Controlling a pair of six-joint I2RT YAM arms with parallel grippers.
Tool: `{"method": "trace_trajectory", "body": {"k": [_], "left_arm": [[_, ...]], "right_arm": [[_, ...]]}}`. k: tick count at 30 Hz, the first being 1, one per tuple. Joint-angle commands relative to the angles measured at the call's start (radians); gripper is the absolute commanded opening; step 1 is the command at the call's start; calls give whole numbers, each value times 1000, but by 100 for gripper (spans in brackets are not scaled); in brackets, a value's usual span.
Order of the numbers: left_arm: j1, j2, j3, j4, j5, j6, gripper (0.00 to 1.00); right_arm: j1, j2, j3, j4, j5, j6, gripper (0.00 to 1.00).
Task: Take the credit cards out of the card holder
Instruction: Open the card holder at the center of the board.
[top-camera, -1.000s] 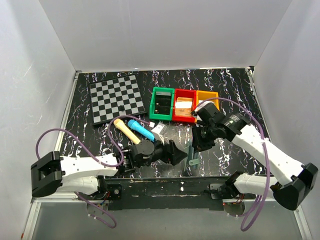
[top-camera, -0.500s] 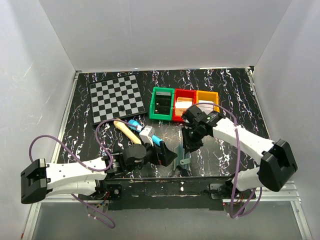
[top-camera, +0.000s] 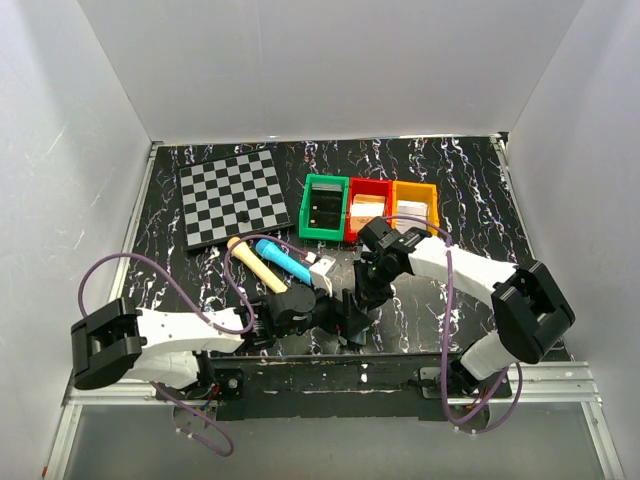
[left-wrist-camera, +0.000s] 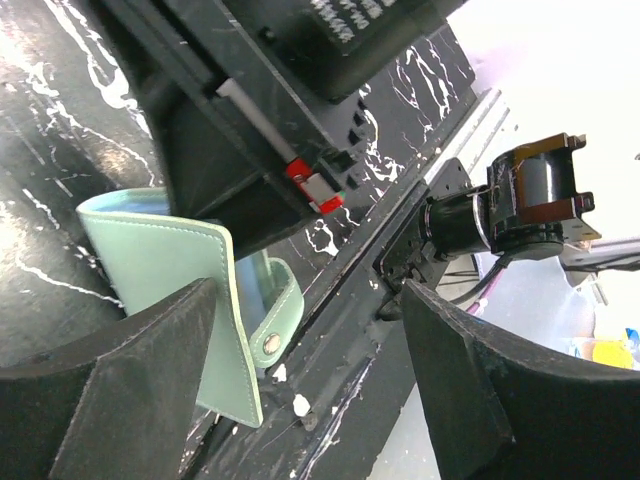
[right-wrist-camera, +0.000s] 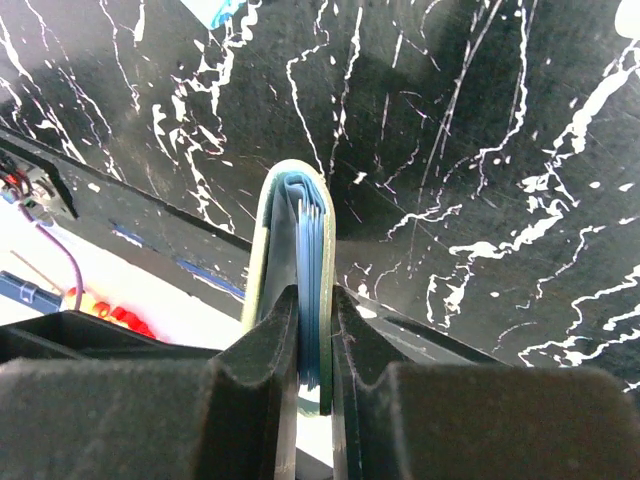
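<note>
My right gripper (right-wrist-camera: 315, 345) is shut on the card holder (right-wrist-camera: 300, 215), which stands on edge. One grey-green cover and the blue-grey inner layers are pinched between its fingers, and the other cover lies outside them. In the left wrist view the card holder (left-wrist-camera: 165, 265) hangs below the right gripper, its snap tab (left-wrist-camera: 272, 335) curling out. My left gripper (left-wrist-camera: 310, 400) is open, one finger (left-wrist-camera: 130, 400) right at the holder's free cover. From above, the left gripper (top-camera: 345, 318) and right gripper (top-camera: 362, 295) meet near the table's front. The credit cards are hidden inside the holder.
A checkered board (top-camera: 235, 195) lies at the back left. Green (top-camera: 324, 207), red (top-camera: 368, 212) and orange (top-camera: 413, 203) bins stand in a row behind the grippers. A blue pen-like thing (top-camera: 282, 260) and a tan stick (top-camera: 255, 263) lie left of them. The front rail (top-camera: 330, 380) is close.
The right arm carried the card holder left and nearer the front. The left gripper came up beside it, its jaws still wide open.
</note>
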Motion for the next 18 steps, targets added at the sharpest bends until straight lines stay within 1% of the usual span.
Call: {"method": "trace_trajectory", "body": {"k": [1, 3, 6, 10, 12, 14, 16, 18], "left_arm": [[12, 44, 58, 98, 85, 33, 72], [15, 67, 78, 97, 100, 36, 71], [18, 52, 113, 37, 108, 46, 71], [18, -81, 100, -44, 24, 30, 77], [18, -152, 84, -53, 1, 20, 78], [18, -186, 80, -41, -2, 14, 79], [20, -171, 92, -18, 30, 17, 80], [18, -111, 119, -17, 66, 26, 80]], "right_arm": [[0, 18, -12, 63, -34, 21, 1], [0, 21, -15, 66, -38, 19, 1], [0, 24, -12, 57, -33, 15, 1], [-7, 33, -4, 26, -12, -4, 1], [-12, 38, -9, 22, -5, -8, 1], [-15, 42, -17, 28, -10, -8, 1], [-15, 42, -21, 39, -16, -5, 1], [-15, 38, -26, 48, -28, 1, 1]]}}
